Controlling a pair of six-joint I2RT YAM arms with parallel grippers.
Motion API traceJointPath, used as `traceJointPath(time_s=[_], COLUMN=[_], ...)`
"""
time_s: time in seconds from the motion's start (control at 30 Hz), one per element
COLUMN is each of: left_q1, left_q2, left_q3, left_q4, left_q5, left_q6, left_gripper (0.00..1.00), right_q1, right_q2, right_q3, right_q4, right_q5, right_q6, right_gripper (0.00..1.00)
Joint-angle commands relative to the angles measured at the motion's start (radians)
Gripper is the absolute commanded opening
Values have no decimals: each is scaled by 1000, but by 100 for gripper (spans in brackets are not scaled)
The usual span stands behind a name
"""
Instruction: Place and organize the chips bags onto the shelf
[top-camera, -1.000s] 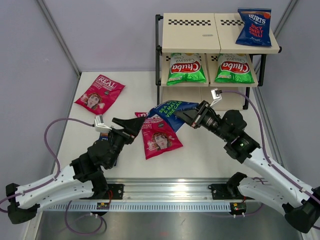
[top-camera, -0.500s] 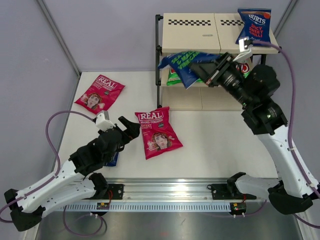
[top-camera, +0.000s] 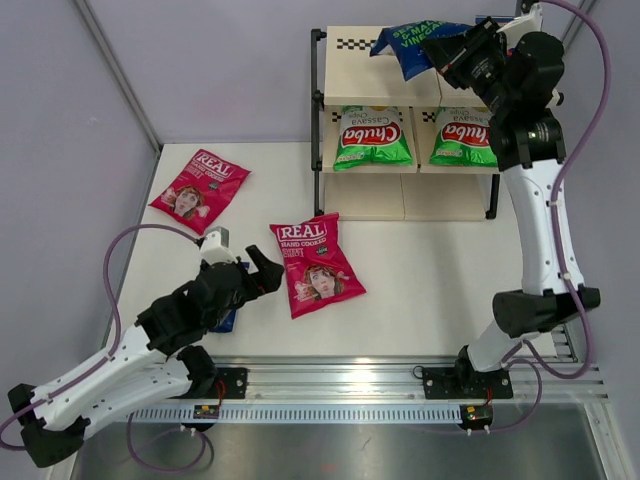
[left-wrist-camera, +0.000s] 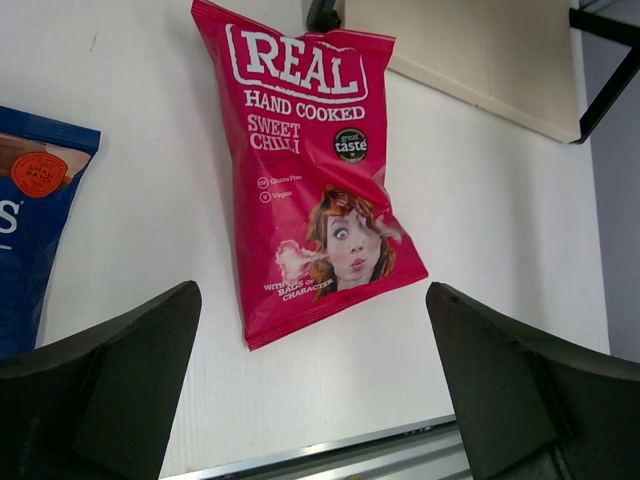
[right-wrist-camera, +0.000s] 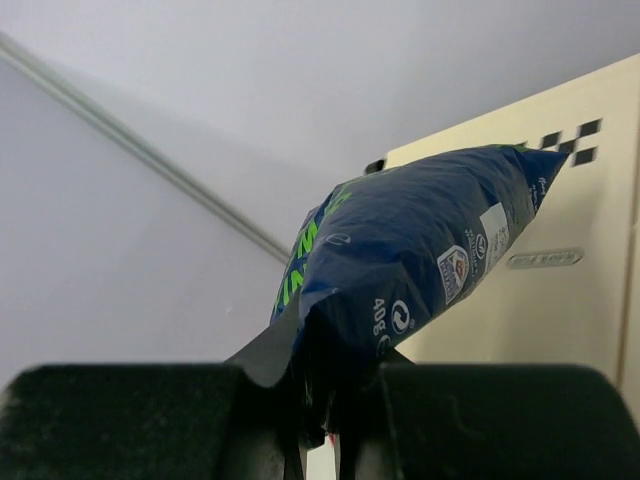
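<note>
1. Right gripper (top-camera: 452, 52): jaws clamped on the crimped end of a dark blue BURTS bag (top-camera: 412, 40) with green "vinegar" lettering. A second ago this pair was well above the table (top-camera: 430, 280). Half a second ago it was level with the middle tier, and now it is up at the top tier.
2. Held bag, position: it juts leftward over the top board (top-camera: 365, 75) of the shelf (top-camera: 318, 120), across the checker strip. Whether it touches the board cannot be told.
3. Second BURTS bag: it stood on the right of the top tier earlier and is now hidden behind the right arm.
4. Two Chuba bags (top-camera: 372, 138) (top-camera: 467, 138): side by side on the middle tier, unmoved.
5. Left gripper (top-camera: 260, 275): jaws spread wide and empty, having widened over the last second. It hovers well above the table, just beside the near REAL bag (top-camera: 315, 265).
6. Still on the table: that bag, the far REAL bag (top-camera: 200, 188), and a blue bag (left-wrist-camera: 30, 230) partly under the left arm.
7. Judgement: the third shelf placement looks imminent. Three bags would remain, with the near REAL bag likely next for the left arm.
</note>
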Motion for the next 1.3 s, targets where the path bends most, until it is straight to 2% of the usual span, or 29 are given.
traceJointPath(time_s=[0.0, 0.13, 0.23, 0.57, 0.6, 0.7, 0.73, 0.8, 0.9, 0.93, 1.07, 1.27], left_q1=[5, 5, 7, 7, 7, 7, 7, 7, 7, 7, 7, 8], left_q2=[-19, -52, -72, -79, -76, -62, -60, -62, -80, -88, -123, -102], left_q3=[-7, -20, -35, -89, -98, -106, -107, -107, -107, -104, -84, -8], left_q4=[-7, -30, -38, 14, 25, 34, 34, 31, 8, 1, -62, -159], left_q5=[40, 39, 36, 91, 105, 126, 129, 139, 142, 140, 117, 70], left_q6=[43, 54, 58, 50, 50, 43, 37, 34, 24, 17, 12, 30], left_gripper=[99, 99, 99, 99, 99, 99, 99, 99, 99, 99, 99, 99], right_q1=[-39, -60, -66, -65, -66, -63, -65, -63, -65, -65, -63, -65], right_q2=[100, 251, 313, 350, 339, 312, 302, 276, 261, 258, 256, 206], right_q3=[145, 324, 384, 395, 379, 351, 343, 317, 309, 314, 338, 283], right_q4=[5, -37, -63, -149, -153, -190, -216, -232, -261, -287, -350, -406], right_q5=[-7, 18, 76, 294, 297, 311, 320, 334, 355, 361, 360, 354], right_q6=[11, 4, 14, 125, 133, 172, 184, 219, 253, 258, 302, 343], right_gripper=[3, 2, 2, 4, 9, 13, 19, 20, 28, 35, 42, 49])
